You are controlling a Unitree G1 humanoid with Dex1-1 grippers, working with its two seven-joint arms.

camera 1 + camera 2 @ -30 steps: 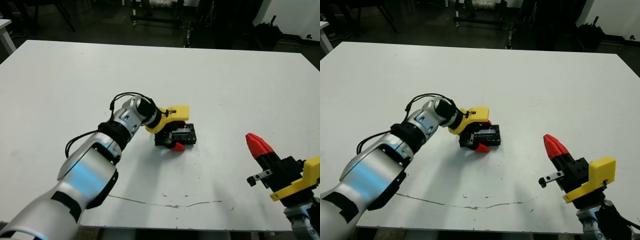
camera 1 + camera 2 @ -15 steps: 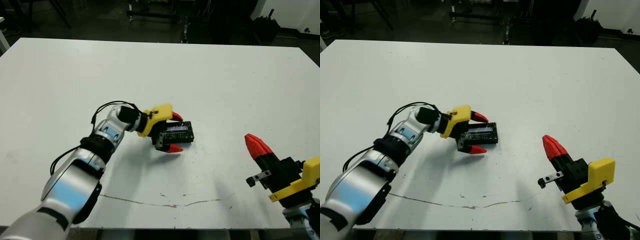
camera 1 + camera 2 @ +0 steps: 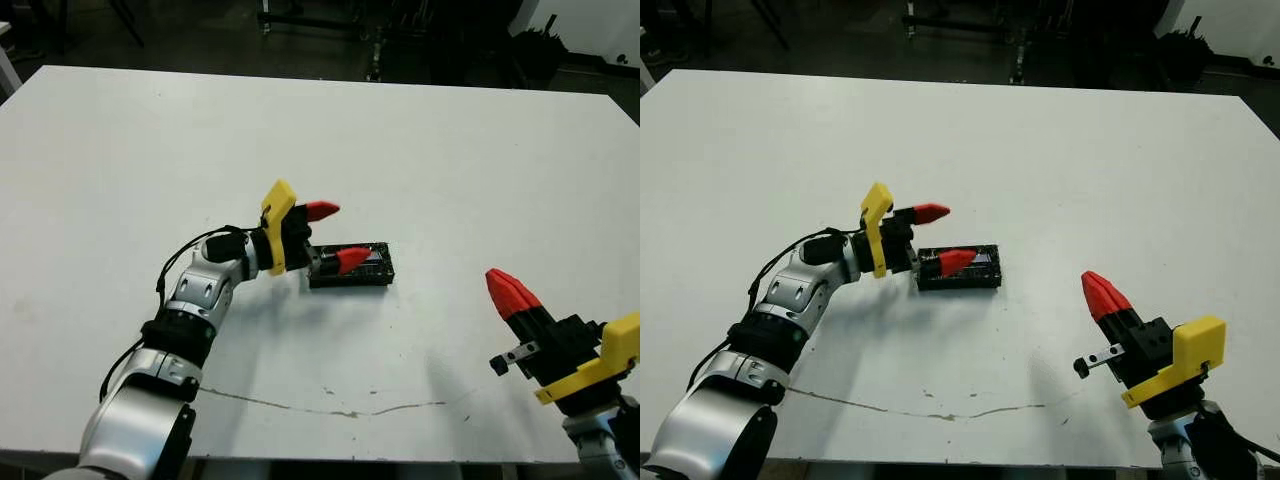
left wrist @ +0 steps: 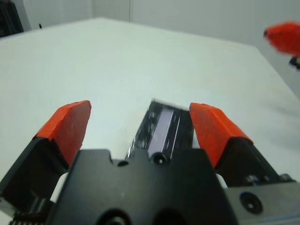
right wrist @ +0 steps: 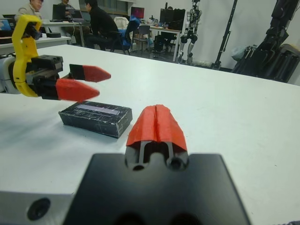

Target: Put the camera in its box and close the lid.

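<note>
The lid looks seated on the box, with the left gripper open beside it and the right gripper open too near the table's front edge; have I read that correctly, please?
Not quite: the right gripper is shut, its red fingers pressed together in the right wrist view. The rest holds: the lid sits closed, and the left gripper is open beside it.

Glossy crinkly lid (image 3: 352,268), matt table (image 3: 480,170)

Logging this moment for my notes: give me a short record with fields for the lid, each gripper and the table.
lid: glossy black with a pale stripe, lying flat on the table, apparently seated over the box
camera: not visible
left gripper: open, fingers spread above the lid's left end, holding nothing
right gripper: shut, empty, raised near the table's front right, apart from the lid
table: white
</note>
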